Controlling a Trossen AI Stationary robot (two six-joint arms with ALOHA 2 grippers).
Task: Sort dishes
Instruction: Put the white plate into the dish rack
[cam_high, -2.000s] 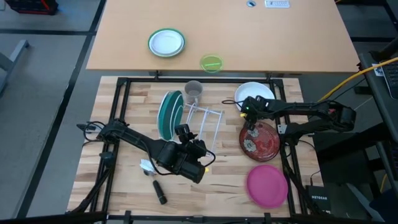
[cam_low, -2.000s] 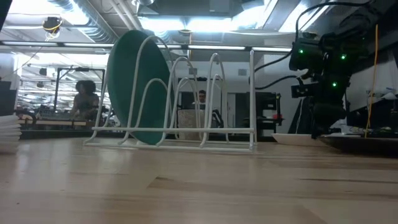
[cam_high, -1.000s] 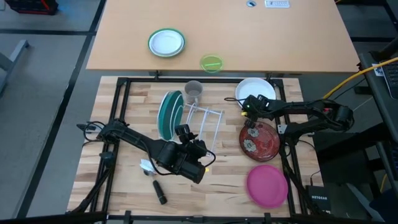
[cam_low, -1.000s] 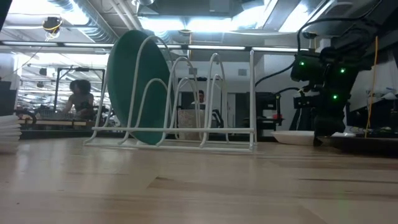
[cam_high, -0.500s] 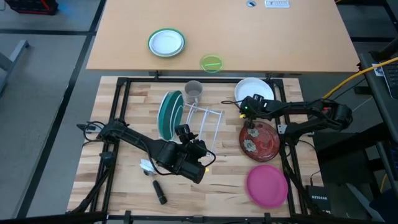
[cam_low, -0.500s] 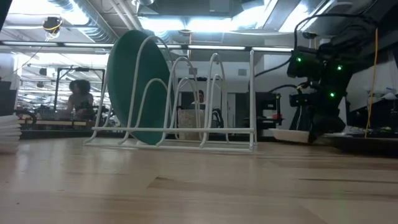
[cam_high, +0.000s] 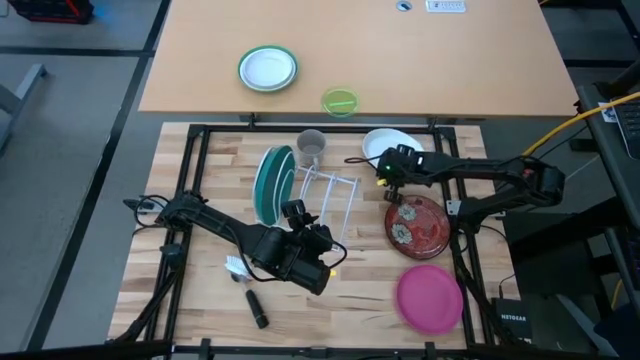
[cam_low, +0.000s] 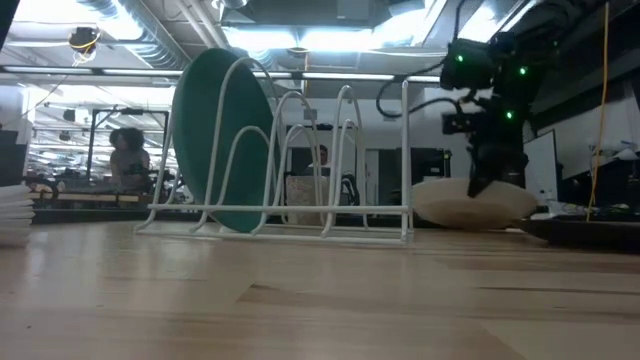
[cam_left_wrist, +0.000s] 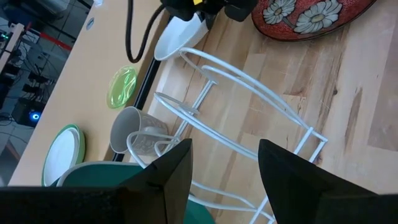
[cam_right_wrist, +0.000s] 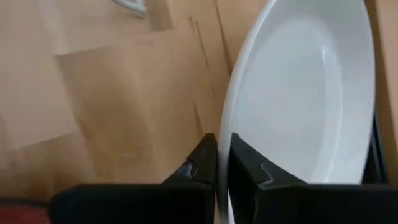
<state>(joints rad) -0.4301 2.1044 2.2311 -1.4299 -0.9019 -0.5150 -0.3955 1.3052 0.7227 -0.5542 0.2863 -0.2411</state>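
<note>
The plain white plate is at the table's far right, tilted, with my right gripper shut on its near rim; it also shows in the low view. The large teal-green plate stands on edge in the white wire rack. The dark red flowered plate and the magenta pink plate lie flat at the right. My left gripper is open and empty, near the rack's near side. My right gripper pinches the white plate's rim between its two fingers, one on the upper face and one on the underside. The fingers come from the table's right side, slanting down. The plate is tilted, its held side raised; whether its far rim touches the table I cannot tell.
A grey cup stands behind the rack. A small green-rimmed white plate and a small lime-green dish sit on the tan table beyond. A brush and a dark handle lie at the near left. A black frame borders the wooden top.
My right gripper has come down onto the white plate's near rim and then gone up and toward the table's left with it. The plate, which lay flat, has tipped up and shifted left toward the rack.
</note>
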